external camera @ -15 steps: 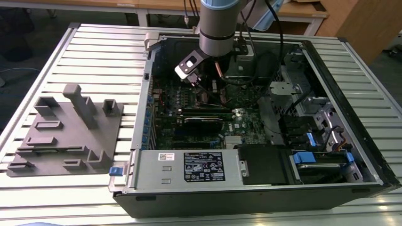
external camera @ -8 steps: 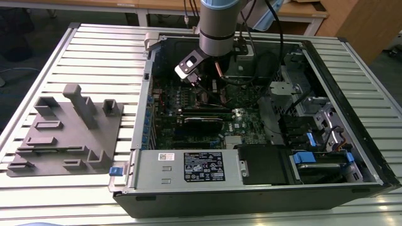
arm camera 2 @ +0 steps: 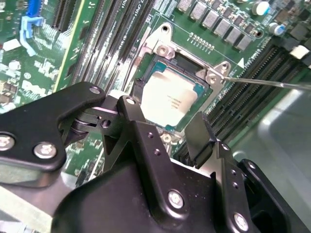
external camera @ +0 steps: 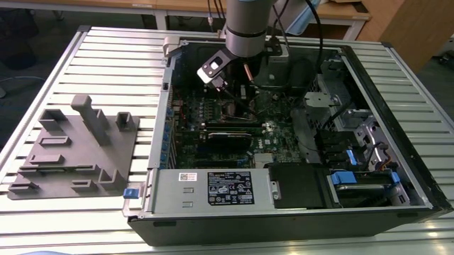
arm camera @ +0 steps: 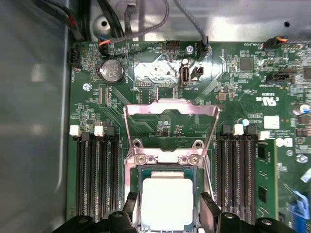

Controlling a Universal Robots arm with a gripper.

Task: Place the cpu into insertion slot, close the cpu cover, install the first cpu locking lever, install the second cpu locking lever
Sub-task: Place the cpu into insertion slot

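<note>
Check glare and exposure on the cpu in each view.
First wrist view: the cpu top is washed out white; the raised cpu cover shows a pinkish sheen. Second wrist view: cpu evenly lit, claw dark. Exterior view: table slats glare; computer case interior is dim.

The cpu (arm camera: 166,199) has a matt silver-grey metal top — the cpu cover (arm camera: 170,108) is shinier bare metal.

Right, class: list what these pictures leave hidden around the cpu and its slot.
Second wrist view: the gripper covers the near edges of the cpu and the insertion slot.
Same view: the locking lever runs off the picture's edge.
Exterior view: cpu and slot lie under the arm, too small.
</note>
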